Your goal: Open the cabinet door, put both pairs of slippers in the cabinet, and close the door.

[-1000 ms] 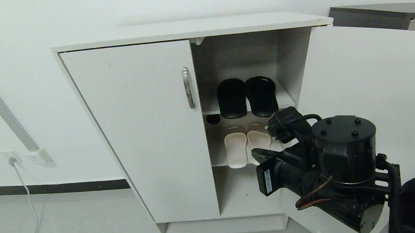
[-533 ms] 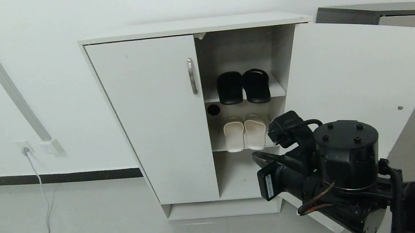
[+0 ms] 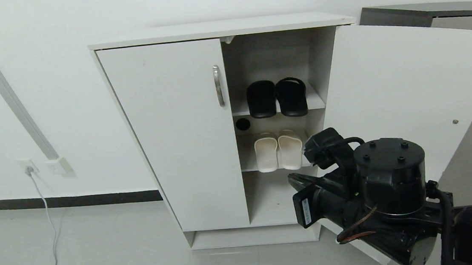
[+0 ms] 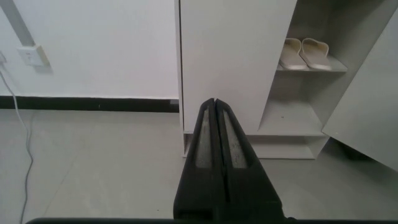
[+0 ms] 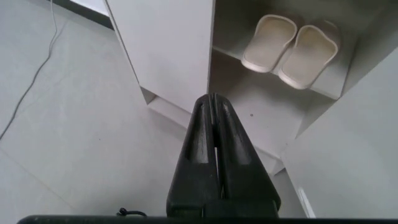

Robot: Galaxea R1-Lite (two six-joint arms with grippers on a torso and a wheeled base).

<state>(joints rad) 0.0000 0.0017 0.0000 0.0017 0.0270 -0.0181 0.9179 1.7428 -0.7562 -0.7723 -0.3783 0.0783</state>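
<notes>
Head view: black slippers and white slippers sit shelved in the cabinet; only the open door needs shutting. Left wrist: left tool closed, empty. Right wrist: right tool likewise, probably ready to push.

Matt white laminate cabinet, shiny metal handle, cream slippers smooth, perhaps rubber, glossy tiled floor

In the cabinet, the upper slipper pair sits directly above the lower slipper pair.
</notes>
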